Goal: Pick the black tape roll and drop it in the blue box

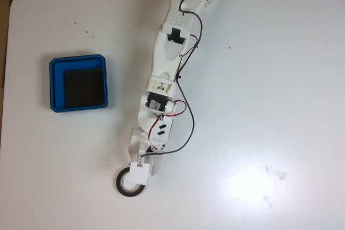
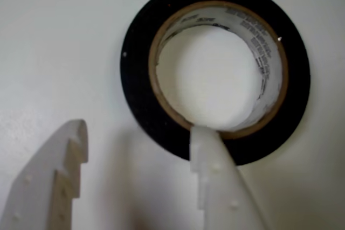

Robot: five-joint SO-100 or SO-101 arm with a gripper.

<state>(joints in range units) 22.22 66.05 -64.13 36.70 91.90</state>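
The black tape roll point(image 1: 123, 184) lies flat on the white table near the bottom of the fixed view, its pale inner rim and open centre showing in the wrist view point(image 2: 137, 74). My gripper point(image 1: 138, 173) hovers over the roll's upper right part and is open point(image 2: 141, 127). One white finger point(image 2: 218, 187) has its tip at the roll's inner rim, on the near side. The other finger point(image 2: 54, 181) stands outside the ring, so the near wall of the roll sits between the jaws. The blue box point(image 1: 54, 82) rests far off to the upper left, with nothing on its black floor.
The white arm point(image 1: 170, 52) stretches from the table's top edge down the middle, trailing black and red cables point(image 1: 188, 122). The table's left edge point(image 1: 5, 79) runs close to the box. Bright glare marks the table at the lower right.
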